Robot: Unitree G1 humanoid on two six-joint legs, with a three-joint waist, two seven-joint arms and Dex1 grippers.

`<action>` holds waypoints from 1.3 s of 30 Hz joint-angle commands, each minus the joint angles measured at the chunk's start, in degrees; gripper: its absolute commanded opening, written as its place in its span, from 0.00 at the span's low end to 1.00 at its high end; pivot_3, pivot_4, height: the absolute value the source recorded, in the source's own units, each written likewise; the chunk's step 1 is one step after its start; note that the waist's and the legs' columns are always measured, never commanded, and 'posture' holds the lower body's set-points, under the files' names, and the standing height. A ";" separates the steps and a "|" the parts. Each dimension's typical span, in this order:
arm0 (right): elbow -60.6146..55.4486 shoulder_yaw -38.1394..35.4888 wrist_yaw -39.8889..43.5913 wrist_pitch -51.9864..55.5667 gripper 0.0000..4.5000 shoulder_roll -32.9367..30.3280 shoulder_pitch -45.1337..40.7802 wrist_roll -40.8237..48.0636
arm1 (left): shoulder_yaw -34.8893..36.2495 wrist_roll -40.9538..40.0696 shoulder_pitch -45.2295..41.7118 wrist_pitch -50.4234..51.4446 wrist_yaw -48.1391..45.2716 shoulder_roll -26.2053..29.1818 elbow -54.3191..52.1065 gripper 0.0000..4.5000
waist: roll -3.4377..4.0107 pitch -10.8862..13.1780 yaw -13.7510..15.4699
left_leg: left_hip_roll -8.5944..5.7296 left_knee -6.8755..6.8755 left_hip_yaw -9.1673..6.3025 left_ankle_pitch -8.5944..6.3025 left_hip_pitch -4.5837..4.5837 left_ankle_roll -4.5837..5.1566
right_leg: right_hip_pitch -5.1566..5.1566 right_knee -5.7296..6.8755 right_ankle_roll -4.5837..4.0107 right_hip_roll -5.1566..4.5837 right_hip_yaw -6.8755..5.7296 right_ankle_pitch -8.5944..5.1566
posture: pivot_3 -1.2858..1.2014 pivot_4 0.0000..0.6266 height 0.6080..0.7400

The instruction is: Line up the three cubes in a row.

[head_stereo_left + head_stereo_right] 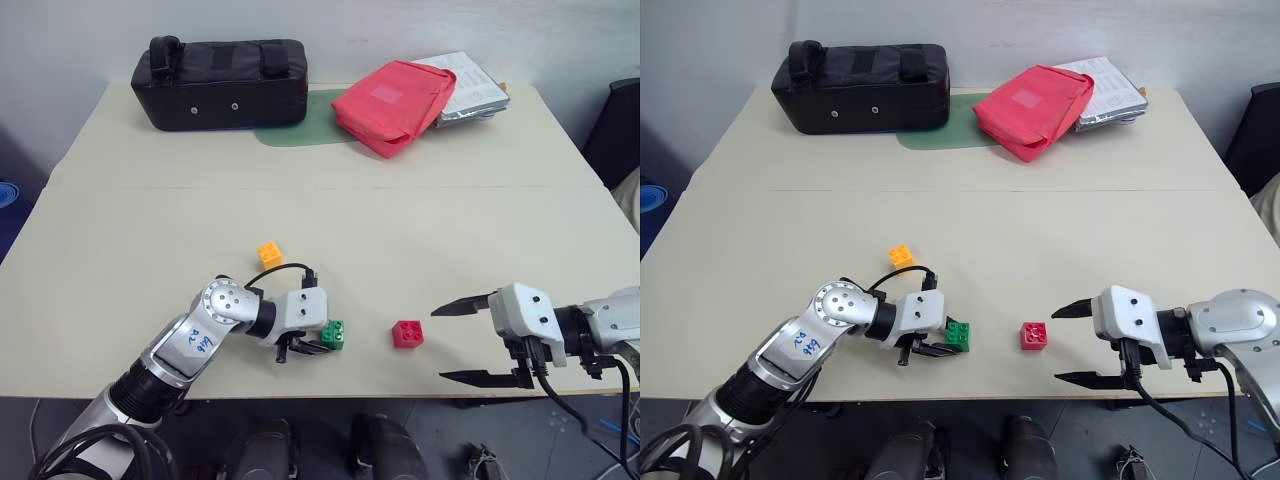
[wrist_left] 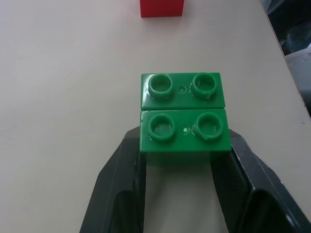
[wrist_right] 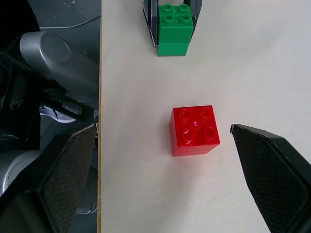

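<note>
1. Green cube (image 2: 183, 117) – moulded plastic, glossy, with smooth studs that catch light.
2. Red cube (image 3: 194, 130) – glossy plastic, same studded finish.
3. Orange-yellow cube (image 1: 270, 254) – plastic, smooth.
4. Table (image 1: 420, 220) – matt, smooth beige top.
5. Left gripper (image 2: 182, 194) – fingers of black plastic with a slight sheen.
6. Right gripper (image 3: 160, 179) – black fingers with a fine woven-pattern texture, matt.
7. Red pouch (image 1: 393, 103) – soft cloth, matt.
8. Black bag (image 1: 220, 83) – matt fabric.
</note>
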 commanded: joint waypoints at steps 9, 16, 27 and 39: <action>2.31 0.88 0.23 -2.37 1.00 0.62 -3.14 -0.50 | 15.90 -10.98 6.49 4.91 -3.27 7.46 -6.65 0.99 | 0.00 0.00 -0.46 | 0.04 -0.01 -0.02 0.00 0.00 -0.02 | -0.02 0.00 -0.02 0.01 -0.01 -0.01 | 0.52 0.24 1.00; 6.86 1.81 0.95 -1.12 1.00 2.53 -10.30 2.35 | 38.01 -18.37 23.48 2.38 -9.33 18.52 -6.97 0.99 | 0.01 0.00 -1.24 | 0.05 -0.01 -0.10 -0.01 0.00 -0.08 | -0.01 -0.03 -0.07 -0.02 -0.05 -0.04 | 0.52 0.24 1.00; 8.45 3.22 -0.19 5.75 1.00 6.26 -18.29 6.93 | 50.63 -17.95 26.94 -1.82 -0.26 16.99 6.45 0.99 | 0.01 0.00 -1.20 | 0.03 -0.10 -0.24 -0.09 -0.06 -0.14 | -0.05 -0.08 -0.11 -0.16 -0.16 -0.06 | 0.52 0.24 1.00; 6.36 0.07 -2.92 6.82 1.00 5.75 -16.25 7.16 | 29.52 -10.57 1.93 -5.78 1.29 12.05 18.78 0.99 | 0.01 -0.01 -0.88 | -0.01 -0.15 -0.04 -0.06 -0.08 -0.14 | -0.10 0.15 -0.06 0.00 -0.11 -0.03 | 0.52 0.24 1.00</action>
